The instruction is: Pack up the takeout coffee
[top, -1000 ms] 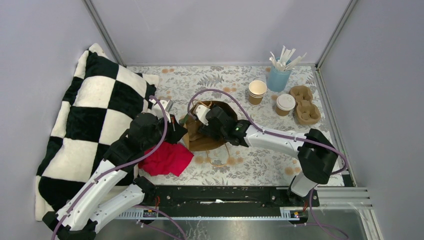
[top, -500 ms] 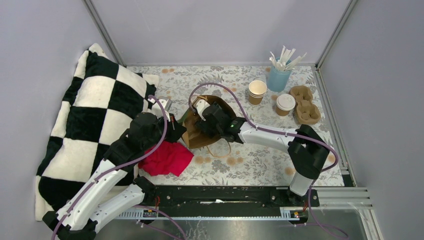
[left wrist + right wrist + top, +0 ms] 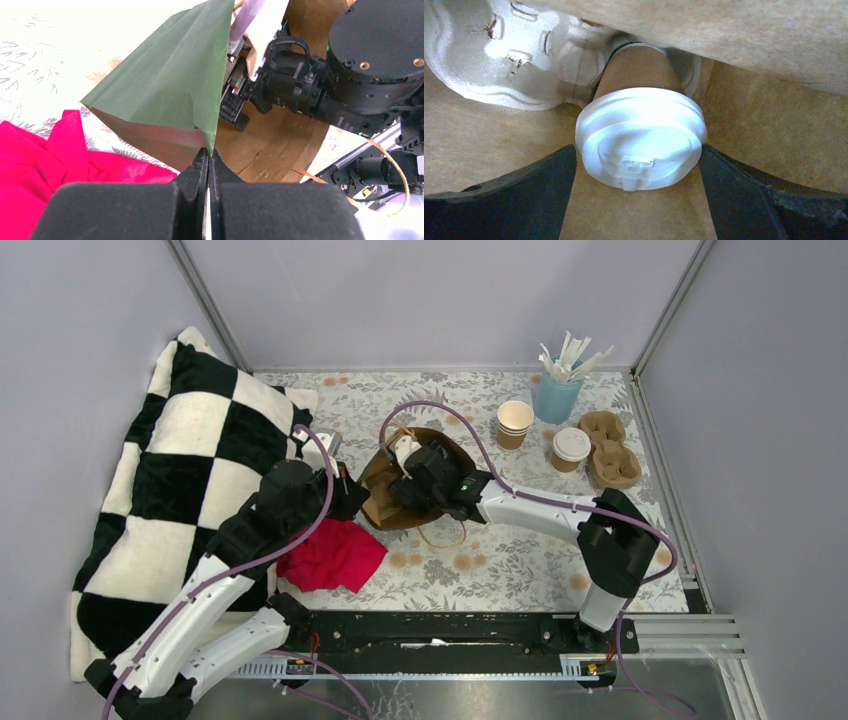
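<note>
The green paper bag, brown inside, stands upright with its mouth held wide. My left gripper is shut on the bag's rim at the left. My right gripper reaches inside the bag and is open. Its fingers flank the white lid of a takeout coffee, a kraft cup seated in a pulp tray at the bag's bottom. Another lidded takeout coffee stands on the table at the right.
A stack of open paper cups, a blue cup of white sticks and a pulp carrier stand at the back right. A red cloth lies by the left arm. A checkered pillow fills the left side.
The right wrist has slid a little left, and the bag's mouth has changed shape around it. The left arm has barely moved.
</note>
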`<state>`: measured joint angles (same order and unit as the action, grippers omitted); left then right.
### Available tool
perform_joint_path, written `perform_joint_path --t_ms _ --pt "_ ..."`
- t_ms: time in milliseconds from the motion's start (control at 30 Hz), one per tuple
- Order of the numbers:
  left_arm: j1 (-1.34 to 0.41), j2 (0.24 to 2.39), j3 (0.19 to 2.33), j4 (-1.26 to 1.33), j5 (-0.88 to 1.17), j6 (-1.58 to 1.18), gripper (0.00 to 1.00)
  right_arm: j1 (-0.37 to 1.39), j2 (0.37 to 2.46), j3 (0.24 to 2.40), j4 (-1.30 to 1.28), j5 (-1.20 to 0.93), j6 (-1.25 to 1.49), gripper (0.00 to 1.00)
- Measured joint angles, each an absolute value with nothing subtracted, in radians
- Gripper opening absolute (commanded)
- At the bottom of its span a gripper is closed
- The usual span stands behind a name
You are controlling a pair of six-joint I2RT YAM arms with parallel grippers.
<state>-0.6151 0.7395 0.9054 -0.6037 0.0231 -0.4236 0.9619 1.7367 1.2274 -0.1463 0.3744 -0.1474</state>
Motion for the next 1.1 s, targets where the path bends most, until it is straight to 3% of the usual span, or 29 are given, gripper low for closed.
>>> perform_joint_path --t_ms 1100 --pt "-0.618 0.813 0.957 -0.620 0.002 -0.442 0.00 1.015 1.612 1.279 -0.448 0.467 -0.081 1.00"
